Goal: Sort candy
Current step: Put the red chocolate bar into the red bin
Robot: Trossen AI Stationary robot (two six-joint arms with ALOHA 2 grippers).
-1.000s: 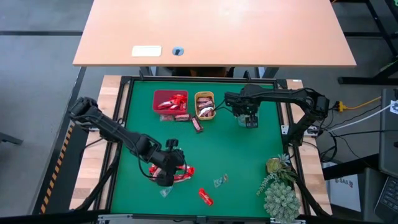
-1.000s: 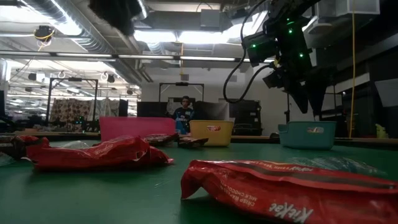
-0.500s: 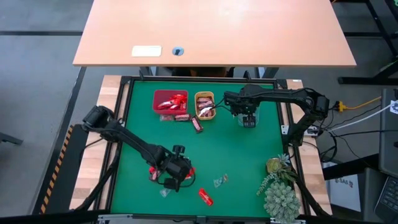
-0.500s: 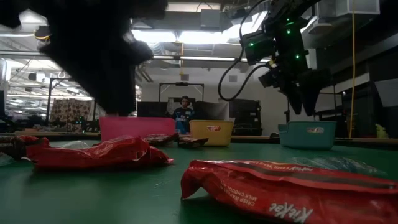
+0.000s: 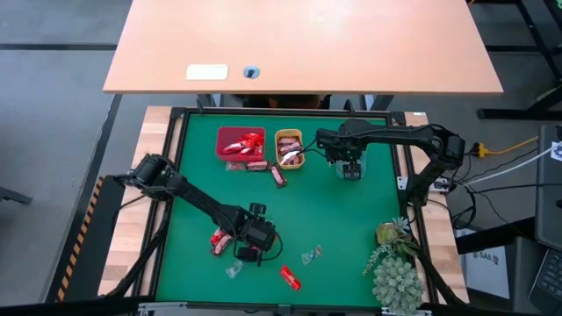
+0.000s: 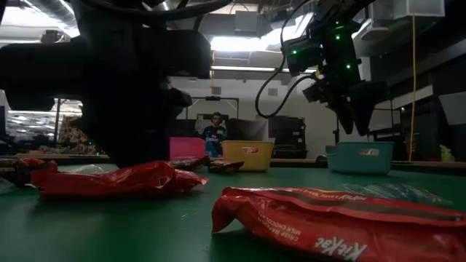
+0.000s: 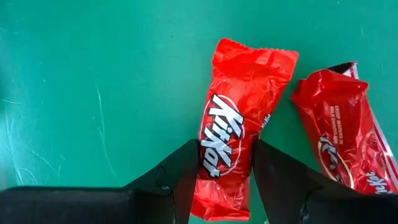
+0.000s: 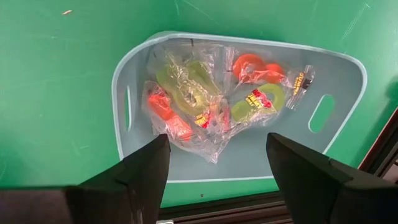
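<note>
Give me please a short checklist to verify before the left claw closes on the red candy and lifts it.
1. The KitKat candy lies between the left claw fingers: ok.
2. Left claw open, fingers on both sides of the wrapper: ok.
3. The second red candy is outside the fingers: ok, but it lies very near one finger.
4. Fingers low enough to the green mat: ok.
5. The red tray has room for it: ok, though it already holds candy.
6. Right claw is out of the way, open over the teal tray: ok.
</note>
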